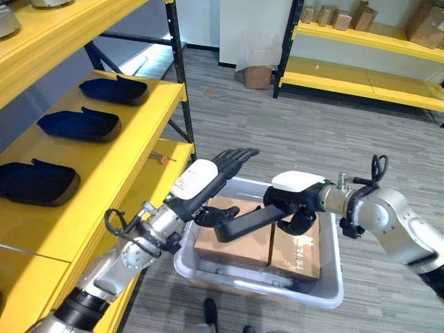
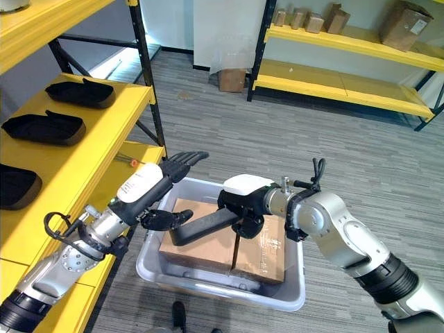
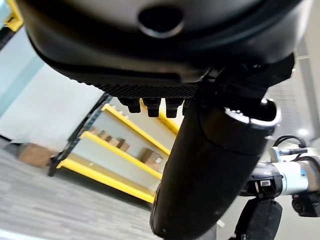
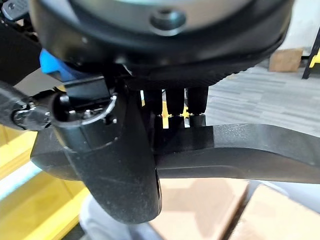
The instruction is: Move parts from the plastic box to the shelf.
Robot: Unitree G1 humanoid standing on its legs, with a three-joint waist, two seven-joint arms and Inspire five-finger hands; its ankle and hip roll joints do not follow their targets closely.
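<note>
right hand [image 1: 297, 205] clamps a long black part [image 1: 244, 222] above the plastic box [image 1: 330, 290], left hand [image 1: 208, 182] fingers straight, thumb by the part's other end. right wrist view shows fingers [image 4: 176, 102] curled over it; head views add three black parts [image 1: 75, 125] on the shelf [image 1: 132, 139].

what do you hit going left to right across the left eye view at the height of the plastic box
yellow shelf → left hand, fingers straight → black part held over the cardboard boxes → right hand curled round that part → right wall of the plastic box → grey floor
</note>
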